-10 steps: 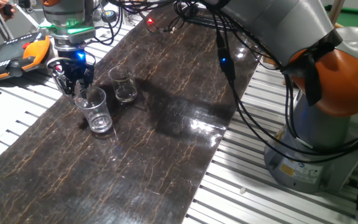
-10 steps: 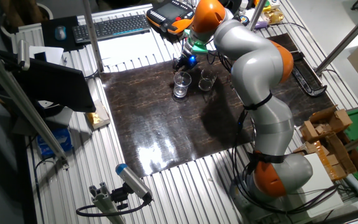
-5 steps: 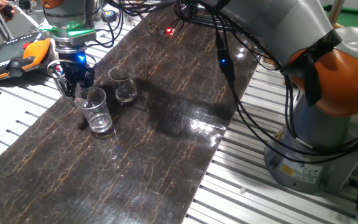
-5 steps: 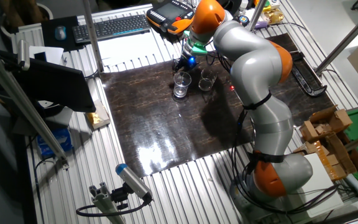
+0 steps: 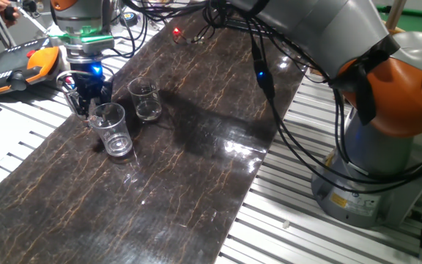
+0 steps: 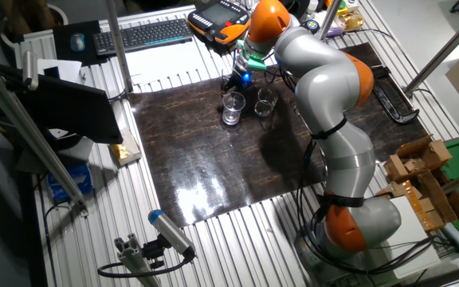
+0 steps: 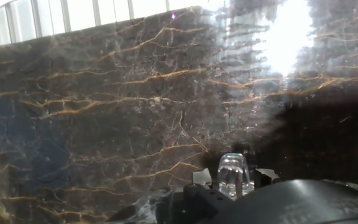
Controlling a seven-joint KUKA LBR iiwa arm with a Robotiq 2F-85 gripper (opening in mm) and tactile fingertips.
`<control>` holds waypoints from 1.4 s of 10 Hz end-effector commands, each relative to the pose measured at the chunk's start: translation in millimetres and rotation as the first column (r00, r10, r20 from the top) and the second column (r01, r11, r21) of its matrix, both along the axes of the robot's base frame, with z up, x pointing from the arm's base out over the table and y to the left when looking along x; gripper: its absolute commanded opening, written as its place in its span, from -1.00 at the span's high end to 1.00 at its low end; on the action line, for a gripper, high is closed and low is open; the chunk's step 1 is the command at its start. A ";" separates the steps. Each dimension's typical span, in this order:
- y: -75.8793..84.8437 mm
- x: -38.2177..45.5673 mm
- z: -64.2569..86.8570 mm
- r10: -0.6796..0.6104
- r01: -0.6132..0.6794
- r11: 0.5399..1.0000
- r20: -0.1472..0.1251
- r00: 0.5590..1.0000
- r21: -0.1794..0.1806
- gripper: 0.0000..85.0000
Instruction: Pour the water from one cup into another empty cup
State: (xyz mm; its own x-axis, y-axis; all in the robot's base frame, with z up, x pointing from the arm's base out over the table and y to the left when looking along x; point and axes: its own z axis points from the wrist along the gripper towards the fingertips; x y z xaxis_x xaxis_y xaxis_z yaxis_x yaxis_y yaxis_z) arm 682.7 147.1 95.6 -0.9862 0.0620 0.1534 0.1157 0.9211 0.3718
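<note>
On the dark mat point(image 6: 213, 167), the tumbler point(image 6: 233, 109) stands upright with the short cup point(image 6: 264, 104) near it, apart. The gripper point(image 6: 233, 84) hangs just beside the tumbler's far rim; its jaws are too small to read.

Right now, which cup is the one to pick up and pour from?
On the dark marbled mat, look beside the tool. Two clear cups stand there; take the tumbler right at the tool. It is taller and wider than the shorter cup.

The end effector point(image 5: 88, 103) has crept closer to the taller tumbler point(image 5: 113, 128) (only marginally).
</note>
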 end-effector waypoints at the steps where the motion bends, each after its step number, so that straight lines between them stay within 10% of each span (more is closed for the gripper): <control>1: 0.4 -0.5 -0.3 0.001 -0.001 1.000 -0.003 1.000 0.007 0.04; 14: 1.4 -1.4 -0.5 -0.004 0.005 0.999 -0.016 1.000 0.033 0.36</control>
